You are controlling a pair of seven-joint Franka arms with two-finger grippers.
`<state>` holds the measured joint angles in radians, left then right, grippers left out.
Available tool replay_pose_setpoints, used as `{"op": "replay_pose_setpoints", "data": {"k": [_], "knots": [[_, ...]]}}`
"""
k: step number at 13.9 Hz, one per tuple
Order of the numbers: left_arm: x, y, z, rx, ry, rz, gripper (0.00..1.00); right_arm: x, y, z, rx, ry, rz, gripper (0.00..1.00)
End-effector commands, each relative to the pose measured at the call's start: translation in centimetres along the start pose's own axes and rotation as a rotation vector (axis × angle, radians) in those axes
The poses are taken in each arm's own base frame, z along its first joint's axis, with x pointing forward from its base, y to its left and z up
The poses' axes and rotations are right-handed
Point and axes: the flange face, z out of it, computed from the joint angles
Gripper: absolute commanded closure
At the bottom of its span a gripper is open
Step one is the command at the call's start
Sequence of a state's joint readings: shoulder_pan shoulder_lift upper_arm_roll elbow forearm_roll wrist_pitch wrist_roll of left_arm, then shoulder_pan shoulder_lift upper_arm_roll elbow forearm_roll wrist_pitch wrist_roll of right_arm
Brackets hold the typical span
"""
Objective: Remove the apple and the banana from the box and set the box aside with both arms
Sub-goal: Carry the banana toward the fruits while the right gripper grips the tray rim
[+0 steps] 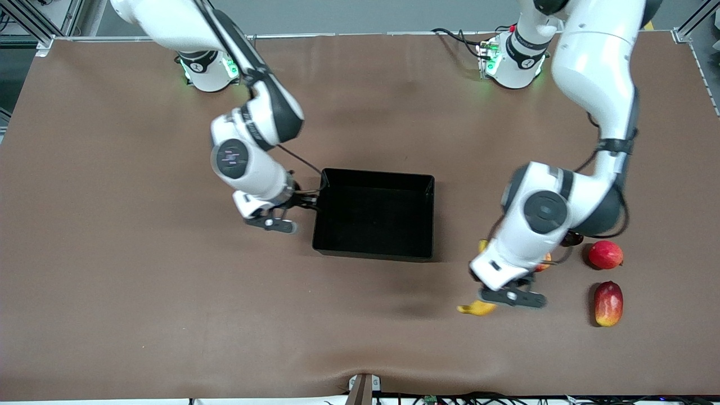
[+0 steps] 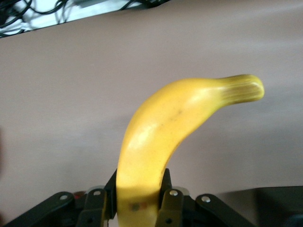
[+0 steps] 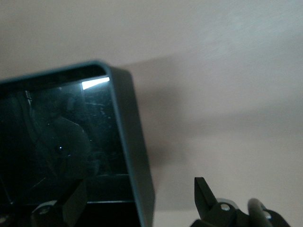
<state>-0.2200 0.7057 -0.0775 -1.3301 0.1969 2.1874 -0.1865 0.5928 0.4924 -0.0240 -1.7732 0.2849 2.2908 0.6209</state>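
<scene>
Gripping the banana [image 2: 156, 142] near its thick lower end, the left end effector [image 1: 513, 297] hangs well above the table [image 1: 140, 292] toward the left arm's end, well apart from the box [image 1: 376, 214]. Its jaws are clamped on the fruit, and the curved yellow body juts out past them, the ridged stem tip free. That hold at one end likely keeps the long fruit steady and lets it be laid down flat.

The skin is smooth, waxy yellow with a few small dark flecks. Just beside this end effector, largely hidden under the arm's wrist, a small red-orange fruit [image 1: 544, 262] peeks out; it may be the apple, though too little shows to be sure. Near it lie a round pink-red fruit [image 1: 605, 254] and an oblong red-yellow mango [image 1: 608, 304].

The right end effector [image 1: 274, 223] moves with jaws spread wide, straddling the box wall at the right arm's end, probably poised to share the push or lift. The box is a shallow glossy black plastic tray with rounded corners, reflective inside and apparently empty, resting on the matte brown table cover.
</scene>
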Motion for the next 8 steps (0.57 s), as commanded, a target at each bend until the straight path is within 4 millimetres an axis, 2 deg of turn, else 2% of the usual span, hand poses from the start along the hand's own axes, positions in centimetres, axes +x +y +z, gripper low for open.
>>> {"op": "replay_pose_setpoints", "data": {"k": [1,2,3,4,8], "knots": [[0.1,-3.8,2.7,0.008,-0.001,0.077,1.00,-0.8,-1.8,4.1,-0.012,0.026,-0.019,0.17],[0.1,-5.3,3.9,0.008,0.006,0.097,1.00,-0.4,-1.5,4.9,-0.027,0.049,-0.034,0.39],[0.0,-6.8,5.0,0.011,0.005,0.111,1.00,-0.1,-1.1,5.2,-0.058,0.069,-0.060,0.72],[0.0,-7.6,5.6,0.014,0.011,0.136,1.00,0.1,-0.9,5.1,-0.071,0.073,-0.070,1.00],[-0.7,-14.6,8.8,0.090,0.021,0.250,1.00,0.7,0.3,3.8,-0.096,0.049,-0.054,1.00]]}}
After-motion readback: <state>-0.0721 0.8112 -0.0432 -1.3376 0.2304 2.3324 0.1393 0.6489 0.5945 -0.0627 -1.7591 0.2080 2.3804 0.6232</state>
